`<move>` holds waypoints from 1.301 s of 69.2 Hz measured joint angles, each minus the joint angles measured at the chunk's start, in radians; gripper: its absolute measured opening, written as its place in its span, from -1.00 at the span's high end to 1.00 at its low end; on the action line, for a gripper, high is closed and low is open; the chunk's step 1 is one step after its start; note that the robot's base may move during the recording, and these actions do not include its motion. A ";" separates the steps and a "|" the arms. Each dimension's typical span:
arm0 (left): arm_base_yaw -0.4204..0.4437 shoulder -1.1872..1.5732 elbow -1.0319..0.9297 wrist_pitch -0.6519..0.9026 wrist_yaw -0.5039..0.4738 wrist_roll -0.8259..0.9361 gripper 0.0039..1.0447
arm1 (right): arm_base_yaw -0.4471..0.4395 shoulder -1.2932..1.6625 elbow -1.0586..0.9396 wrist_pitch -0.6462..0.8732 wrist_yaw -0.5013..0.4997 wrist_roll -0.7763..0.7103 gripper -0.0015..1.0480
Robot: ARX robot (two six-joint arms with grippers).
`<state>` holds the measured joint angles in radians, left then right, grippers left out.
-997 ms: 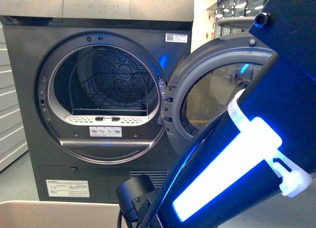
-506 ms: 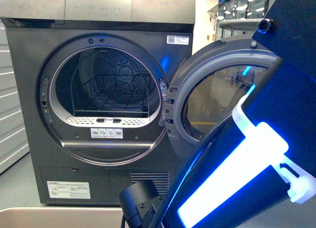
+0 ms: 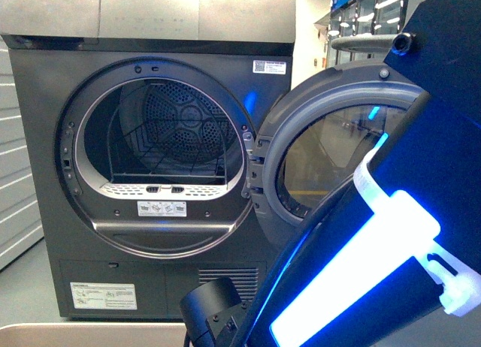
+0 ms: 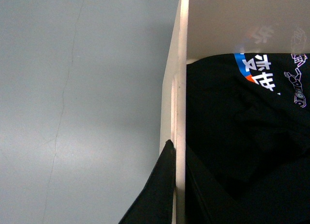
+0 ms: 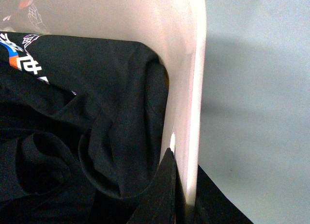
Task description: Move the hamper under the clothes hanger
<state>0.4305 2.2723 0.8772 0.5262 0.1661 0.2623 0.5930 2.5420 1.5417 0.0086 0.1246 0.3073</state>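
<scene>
The hamper (image 3: 90, 336) shows in the front view only as a strip of cream rim at the bottom left. In the left wrist view my left gripper (image 4: 180, 185) is shut on the hamper's rim (image 4: 180, 88), with one dark finger (image 4: 162, 195) outside the wall. My right gripper (image 5: 186, 195) is likewise shut on the opposite rim of the hamper (image 5: 191, 78). Black clothes with white and blue print (image 4: 242, 146) lie inside the hamper, bunched against the wall (image 5: 97, 127). The clothes hanger is out of view.
A grey front-loading dryer (image 3: 158, 159) stands straight ahead, its round door (image 3: 331, 144) swung open to the right. One of my arms, with a glowing blue strip (image 3: 353, 279), fills the front view's lower right. Grey floor (image 4: 72, 112) lies beside the hamper.
In the front view the dryer has slid down in the frame and looks about the same size. The hamper rim sits lower. Both grips are unchanged.
</scene>
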 joint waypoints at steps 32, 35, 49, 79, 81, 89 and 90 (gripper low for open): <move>0.000 0.000 0.000 0.000 -0.001 0.000 0.92 | 0.000 -0.008 0.000 0.000 0.000 -0.004 0.94; 0.000 0.000 0.000 0.000 -0.001 0.000 0.92 | 0.000 -0.008 0.000 0.000 0.000 -0.004 0.94; 0.023 0.000 -0.001 0.000 -0.020 0.000 0.92 | 0.024 -0.008 0.000 0.001 -0.016 -0.003 0.94; -0.006 0.006 0.000 0.005 0.000 0.000 0.92 | -0.007 -0.013 -0.001 0.001 0.002 -0.007 0.94; -0.005 0.006 -0.002 0.005 -0.002 0.000 0.92 | -0.005 -0.013 -0.001 0.001 0.002 -0.007 0.94; 0.002 0.006 -0.003 0.005 -0.005 0.000 0.92 | 0.000 -0.013 -0.002 0.001 -0.003 -0.007 0.94; 0.002 0.006 -0.003 0.005 -0.006 0.000 0.92 | 0.001 -0.013 -0.002 0.001 -0.003 -0.007 0.94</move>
<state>0.4324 2.2784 0.8738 0.5308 0.1604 0.2619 0.5938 2.5290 1.5398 0.0097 0.1215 0.3000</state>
